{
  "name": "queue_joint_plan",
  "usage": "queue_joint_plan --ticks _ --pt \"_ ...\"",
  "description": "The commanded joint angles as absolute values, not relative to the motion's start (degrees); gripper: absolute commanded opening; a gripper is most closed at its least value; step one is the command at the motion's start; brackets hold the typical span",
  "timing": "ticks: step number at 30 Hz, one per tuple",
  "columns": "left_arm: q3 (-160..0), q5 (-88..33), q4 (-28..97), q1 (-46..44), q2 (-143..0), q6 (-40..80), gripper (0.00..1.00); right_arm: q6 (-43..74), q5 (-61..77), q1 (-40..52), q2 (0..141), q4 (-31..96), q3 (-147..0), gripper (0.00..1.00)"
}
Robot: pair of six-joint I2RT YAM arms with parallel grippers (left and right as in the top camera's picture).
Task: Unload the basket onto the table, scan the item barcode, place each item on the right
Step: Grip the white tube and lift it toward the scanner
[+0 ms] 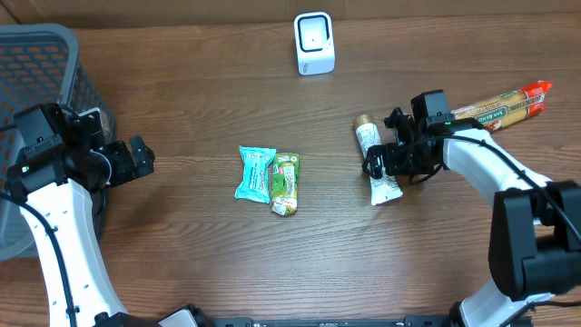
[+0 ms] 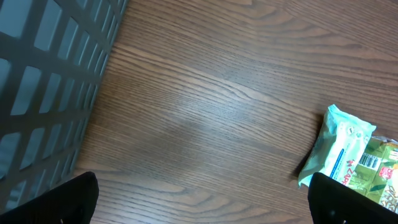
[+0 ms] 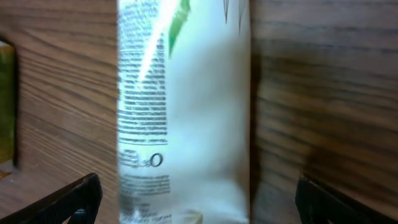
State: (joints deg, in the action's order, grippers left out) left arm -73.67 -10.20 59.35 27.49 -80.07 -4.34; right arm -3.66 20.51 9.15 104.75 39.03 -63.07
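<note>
Hovering at 3 o'clock over the counter (image 1: 200,91), the right pincer (image 1: 377,165) is straddling a white tube (image 1: 368,138), spread wide and apparently not touching it. The left pincer (image 1: 145,156) is hanging spread at 9 o'clock. The white scanner (image 1: 314,43) is sitting at 12 o'clock, well apart from the tube.

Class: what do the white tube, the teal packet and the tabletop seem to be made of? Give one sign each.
White squeeze tube: probably soft plastic, smooth, glossy. Teal snack packet: thin plastic film, crimped ends. Brown tabletop: wood or wood-look laminate, visible grain.
</note>
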Motion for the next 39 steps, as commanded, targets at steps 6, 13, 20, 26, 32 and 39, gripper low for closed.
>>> queue_joint_plan --ticks 6,13,20,26,32,39 --pt "-74.26 -9.89 59.33 27.35 -80.51 -3.2 1.0 -4.56 23.31 9.3 111.0 35.64 -61.91 0.91" --pt "-74.26 -9.89 59.33 27.35 -80.51 -3.2 0.99 -4.54 27.68 9.3 111.13 35.86 -61.93 0.28" --pt "-74.26 -9.89 59.33 27.35 -80.51 -3.2 1.0 -4.56 34.09 9.28 111.13 35.79 -62.0 0.12" --pt "-74.26 -9.89 59.33 27.35 -80.51 -3.2 1.0 -4.54 34.63 9.3 110.98 37.45 -64.23 0.04" --pt "-74.26 -9.89 59.33 27.35 -80.51 -3.2 1.0 -4.32 35.07 9.3 107.81 42.22 -69.84 0.04" --pt "-74.26 -9.89 59.33 27.35 -80.51 -3.2 1.0 -4.38 49.01 9.23 99.13 43.97 -74.13 0.04"
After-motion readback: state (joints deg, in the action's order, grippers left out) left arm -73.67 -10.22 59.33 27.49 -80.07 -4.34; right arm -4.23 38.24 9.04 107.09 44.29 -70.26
